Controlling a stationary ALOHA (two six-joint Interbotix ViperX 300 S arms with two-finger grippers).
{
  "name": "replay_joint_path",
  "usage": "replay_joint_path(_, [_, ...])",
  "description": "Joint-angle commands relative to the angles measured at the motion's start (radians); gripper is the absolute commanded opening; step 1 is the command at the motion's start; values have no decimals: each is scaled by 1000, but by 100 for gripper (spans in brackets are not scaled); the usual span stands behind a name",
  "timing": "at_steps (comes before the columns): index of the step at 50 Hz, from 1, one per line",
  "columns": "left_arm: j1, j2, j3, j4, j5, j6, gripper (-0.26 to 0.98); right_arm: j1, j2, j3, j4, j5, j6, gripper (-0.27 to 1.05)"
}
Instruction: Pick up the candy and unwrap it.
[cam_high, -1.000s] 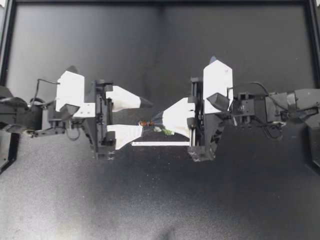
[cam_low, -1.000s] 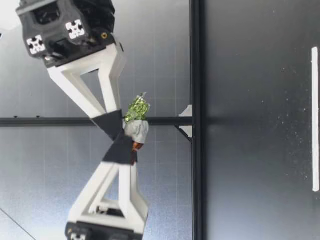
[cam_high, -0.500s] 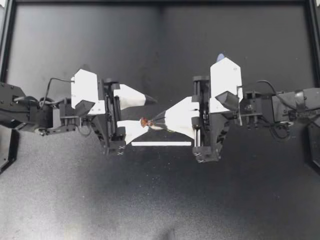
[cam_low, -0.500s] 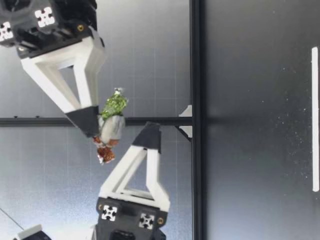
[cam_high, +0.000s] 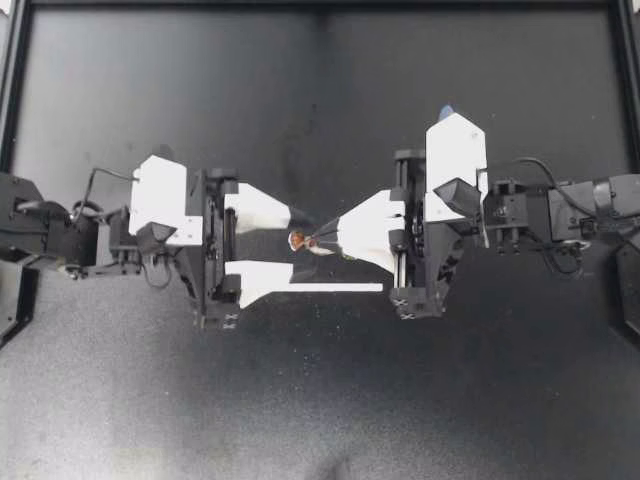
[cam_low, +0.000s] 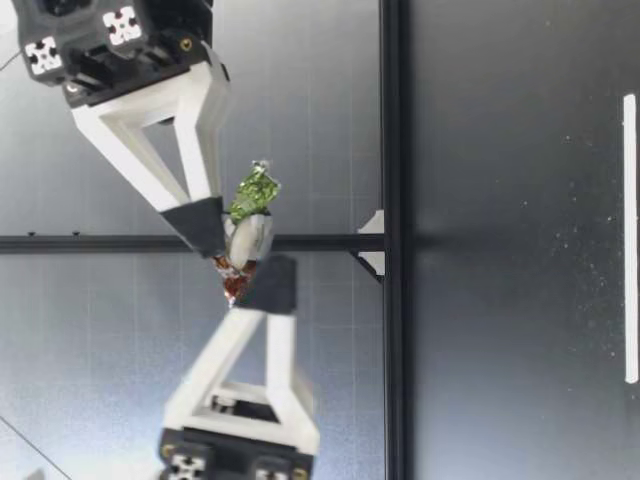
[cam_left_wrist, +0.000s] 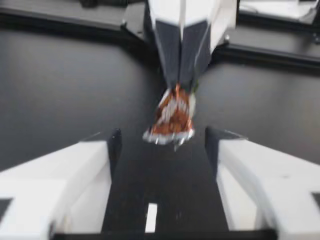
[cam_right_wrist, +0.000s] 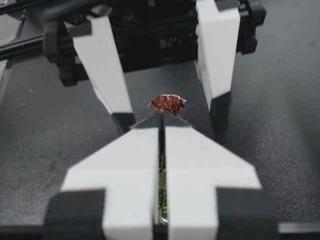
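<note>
You have room on every side. Both grippers meet over the middle of the table (cam_high: 320, 400), well apart from the black frame rail (cam_high: 320, 3) along the far edge and down both sides. Bare dark surface spreads out nearer and farther than them. The low view puts them well above the table as well. A white tape strip (cam_high: 325, 287) lies flat on the surface, just beside the meeting point in the top view.

Your right gripper (cam_high: 320, 240) is clamped tight on the candy (cam_high: 298, 240), its fingers pressed together. The red-brown twisted end pokes out past the tips toward the left arm, and the green end trails back under the fingers toward the right wrist. So the candy is in the air, in the right gripper's hold. Your left gripper (cam_high: 296, 245) is spread wide, and its two fingers (cam_left_wrist: 95, 165) straddle that red-brown end. The left wrist view shows a gap on both sides, so it pinches nothing.

Half a second ago the left gripper sat below the candy in the low view, and the red-brown end hung free. Now it has risen to the candy's level and drawn that end between its fingers. The right gripper has barely moved and its grip is unchanged.

You count one candy, two grippers and one tape strip
</note>
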Motion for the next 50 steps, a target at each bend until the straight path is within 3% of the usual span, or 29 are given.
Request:
replay_joint_path(1, [3,-20,-29,-2,-8,2,57,2,-8,-20,3,-14,9,-12])
replay_joint_path(19, [32,15,-41,-31,-28,5,56,46,-8,-21,3,-20,28,-12])
replay_joint_path(33, [92,84,-28,-63,-37,0,56,52,-12,-21,5,-21,21,-12])
replay_joint_path(50, [84,60,14,-48,-37,-2,56,3,-17,6,6,-21,20,-12])
